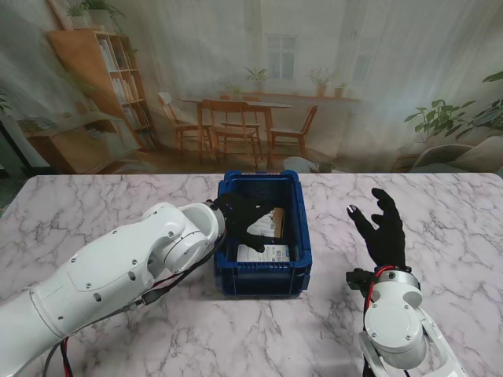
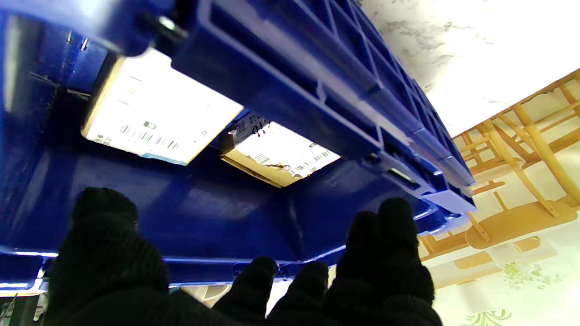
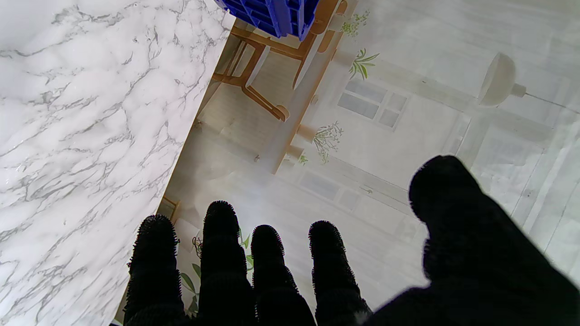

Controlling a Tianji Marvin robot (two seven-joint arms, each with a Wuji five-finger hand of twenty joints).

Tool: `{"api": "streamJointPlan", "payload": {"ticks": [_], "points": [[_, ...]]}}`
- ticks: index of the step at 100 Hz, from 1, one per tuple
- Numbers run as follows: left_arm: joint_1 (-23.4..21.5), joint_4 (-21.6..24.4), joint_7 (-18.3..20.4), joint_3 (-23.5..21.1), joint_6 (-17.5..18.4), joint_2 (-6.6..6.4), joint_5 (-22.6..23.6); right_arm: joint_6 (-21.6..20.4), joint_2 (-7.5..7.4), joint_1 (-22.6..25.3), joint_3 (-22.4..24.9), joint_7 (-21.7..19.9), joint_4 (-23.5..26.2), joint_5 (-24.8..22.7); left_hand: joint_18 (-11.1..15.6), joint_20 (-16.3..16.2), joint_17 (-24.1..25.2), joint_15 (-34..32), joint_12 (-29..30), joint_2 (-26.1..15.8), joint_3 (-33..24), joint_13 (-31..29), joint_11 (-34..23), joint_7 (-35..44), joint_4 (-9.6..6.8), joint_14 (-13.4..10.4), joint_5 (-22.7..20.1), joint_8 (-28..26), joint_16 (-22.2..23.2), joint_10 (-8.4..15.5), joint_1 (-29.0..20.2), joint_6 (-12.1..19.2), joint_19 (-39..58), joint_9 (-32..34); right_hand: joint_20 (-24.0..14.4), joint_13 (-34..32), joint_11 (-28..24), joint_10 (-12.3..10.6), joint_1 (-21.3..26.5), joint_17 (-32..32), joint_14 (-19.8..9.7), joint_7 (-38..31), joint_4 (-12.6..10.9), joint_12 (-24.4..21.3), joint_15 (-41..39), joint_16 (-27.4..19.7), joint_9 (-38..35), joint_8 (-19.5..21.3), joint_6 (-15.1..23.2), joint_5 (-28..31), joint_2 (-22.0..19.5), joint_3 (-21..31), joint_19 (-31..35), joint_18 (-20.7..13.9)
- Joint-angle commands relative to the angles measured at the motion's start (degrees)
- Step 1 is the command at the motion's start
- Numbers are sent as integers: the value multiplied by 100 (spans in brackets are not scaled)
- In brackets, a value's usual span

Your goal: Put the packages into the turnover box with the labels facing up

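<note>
The blue turnover box (image 1: 229, 276) stands mid-table and holds two cardboard packages with white labels up (image 1: 264, 253) (image 1: 269, 222). In the left wrist view both labelled packages (image 2: 158, 117) (image 2: 283, 154) lie on the box floor (image 2: 217, 213). My left hand (image 1: 242, 215), in a black glove, hovers over the box's left part with fingers spread and nothing in them. My right hand (image 1: 382, 229) is raised over the table right of the box, fingers apart and empty; its fingers (image 3: 217, 253) point past the table's far edge.
Marble table top (image 1: 94, 212) runs all round the box. A printed backdrop of a room stands behind the far edge. A corner of the blue box (image 3: 272, 13) shows in the right wrist view.
</note>
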State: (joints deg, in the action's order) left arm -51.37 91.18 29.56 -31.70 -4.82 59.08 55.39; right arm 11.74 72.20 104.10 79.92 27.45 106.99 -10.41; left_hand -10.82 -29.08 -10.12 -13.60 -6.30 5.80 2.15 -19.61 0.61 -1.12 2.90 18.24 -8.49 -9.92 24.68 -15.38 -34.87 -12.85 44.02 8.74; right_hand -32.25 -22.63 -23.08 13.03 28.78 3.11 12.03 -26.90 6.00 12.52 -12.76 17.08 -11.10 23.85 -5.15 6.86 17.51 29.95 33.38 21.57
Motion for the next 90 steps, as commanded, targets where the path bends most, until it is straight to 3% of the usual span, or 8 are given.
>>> {"api": "streamJointPlan", "payload": {"ticks": [1,42,77,84,90], "points": [[14,-25,65,8,8,3,-5,25,19,9,-8,3,-14,-4,-133,-52,9,114,-87,-223,-12,10,4,67,-131,79,70,-82,4,22,-68,60,-47,-52,-118,195,134,-43,69,-37,-123,-12,-114,-45,303,-83,137,-49,208,-92,-73,54,-100,-183],[-535,351,-160,-680,168,9,364,-19,7,19,6,-31,-20,-10,-238,-140,17,87,-276,-405,-34,-116,-60,275,-150,-41,-166,-518,64,97,-360,99,6,326,-171,201,95,-103,39,-27,-128,-35,-110,-22,324,-88,134,-43,292,-30,-73,37,-158,-191],[-1466,1115,-525,-1897,424,24,790,-61,-38,-14,1,-183,64,-68,-402,-188,97,90,-536,-454,-36,-321,-291,1002,-165,-83,-1632,-1197,122,163,-770,263,-28,1243,-149,211,124,-521,-79,-42,-228,-121,-106,-32,569,-213,98,-88,756,317,-41,-54,-386,-225],[-1724,1297,-673,-2225,506,32,750,-121,-48,-43,-12,-202,61,-92,-545,-139,146,174,-876,-437,-26,-243,-451,1161,-161,-93,-1969,-1661,77,195,-816,281,-194,1626,-189,171,-229,-617,-80,24,-257,-232,-109,141,634,-240,72,-128,996,642,127,-39,-462,-241],[-1947,1456,-751,-2495,538,38,605,-213,-64,-84,-39,-193,17,-228,-659,-121,198,185,-961,-439,-24,-247,-507,1207,-161,-95,-2092,-1750,68,218,-826,321,-257,1743,-212,137,-298,-697,-109,98,-283,-290,-108,167,633,-242,44,-135,1152,775,197,-8,-443,-257]]}}
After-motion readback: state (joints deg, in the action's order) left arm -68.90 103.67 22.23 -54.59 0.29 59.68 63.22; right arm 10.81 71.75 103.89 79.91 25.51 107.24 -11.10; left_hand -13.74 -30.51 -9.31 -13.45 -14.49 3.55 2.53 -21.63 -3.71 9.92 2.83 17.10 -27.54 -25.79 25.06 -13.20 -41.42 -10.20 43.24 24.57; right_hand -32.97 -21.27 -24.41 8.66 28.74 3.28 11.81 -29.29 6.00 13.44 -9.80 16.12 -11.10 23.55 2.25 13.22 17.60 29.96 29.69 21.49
